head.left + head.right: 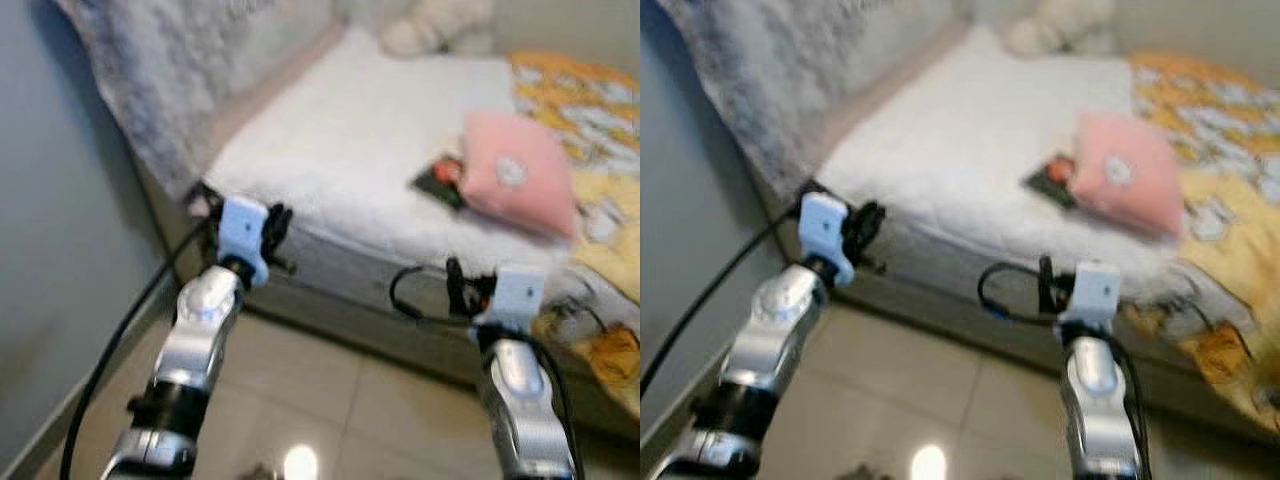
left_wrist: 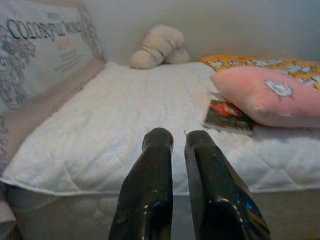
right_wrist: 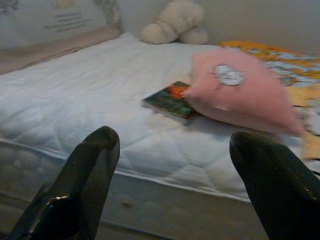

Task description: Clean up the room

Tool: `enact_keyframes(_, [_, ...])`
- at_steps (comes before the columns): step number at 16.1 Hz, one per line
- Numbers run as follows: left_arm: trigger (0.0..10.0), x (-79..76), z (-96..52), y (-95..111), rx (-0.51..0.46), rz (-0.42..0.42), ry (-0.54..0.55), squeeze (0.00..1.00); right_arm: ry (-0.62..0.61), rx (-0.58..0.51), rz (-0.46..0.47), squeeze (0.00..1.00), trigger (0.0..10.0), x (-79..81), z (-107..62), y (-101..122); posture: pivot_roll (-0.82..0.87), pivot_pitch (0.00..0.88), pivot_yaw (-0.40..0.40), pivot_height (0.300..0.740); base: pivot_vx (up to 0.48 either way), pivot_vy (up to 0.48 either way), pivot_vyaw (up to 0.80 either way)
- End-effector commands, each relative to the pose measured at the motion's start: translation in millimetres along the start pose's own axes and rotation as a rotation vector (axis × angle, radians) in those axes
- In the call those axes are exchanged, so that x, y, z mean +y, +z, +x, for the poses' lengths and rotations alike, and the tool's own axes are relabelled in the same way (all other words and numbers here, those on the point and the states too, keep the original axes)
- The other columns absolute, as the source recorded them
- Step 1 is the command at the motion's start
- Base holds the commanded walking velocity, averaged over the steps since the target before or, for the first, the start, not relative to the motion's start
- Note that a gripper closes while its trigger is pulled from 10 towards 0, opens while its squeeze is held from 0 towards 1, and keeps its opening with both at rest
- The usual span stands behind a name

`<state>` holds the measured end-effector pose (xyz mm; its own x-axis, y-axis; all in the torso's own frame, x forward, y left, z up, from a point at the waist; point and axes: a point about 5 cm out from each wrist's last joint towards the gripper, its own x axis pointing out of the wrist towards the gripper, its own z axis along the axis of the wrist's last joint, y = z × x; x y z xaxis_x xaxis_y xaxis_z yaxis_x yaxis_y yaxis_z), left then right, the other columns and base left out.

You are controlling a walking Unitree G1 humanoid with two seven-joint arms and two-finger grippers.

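Two head cameras look forward and down from above the robot's two arms onto a tiled floor (image 1: 330, 390) and the near edge of a bed (image 1: 340, 140), both blurred, the right eye's picture shifted slightly sideways. The left wrist camera sits low and close behind the left gripper (image 2: 179, 142), looking along its fingers across the white mattress toward a pink pillow (image 2: 265, 95), a book (image 2: 227, 114) and a plush toy (image 2: 157, 46) by the far wall. The right wrist camera looks past the right gripper (image 3: 172, 145) at the same pillow, book and toy from nearer.
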<state>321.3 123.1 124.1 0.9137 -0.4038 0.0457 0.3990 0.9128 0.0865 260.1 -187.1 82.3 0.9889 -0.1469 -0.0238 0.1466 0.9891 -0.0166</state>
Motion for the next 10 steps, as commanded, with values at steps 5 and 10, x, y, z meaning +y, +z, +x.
enact_keyframes(5, [10.0,9.7,-2.3,-19.2,0.116,0.068,0.150,1.00,-0.044,-0.029,0.069,1.00,10.0,-6.1,1.3,8.3,0.06,0.000,0.018,0.740,0.000,0.000,-0.08])
enact_keyframes(10, [10.0,12.7,-2.7,-22.3,0.127,0.017,0.180,1.00,-0.040,0.005,0.050,1.00,10.0,-10.1,2.4,-0.9,0.08,0.000,0.006,0.740,0.000,0.000,0.00])
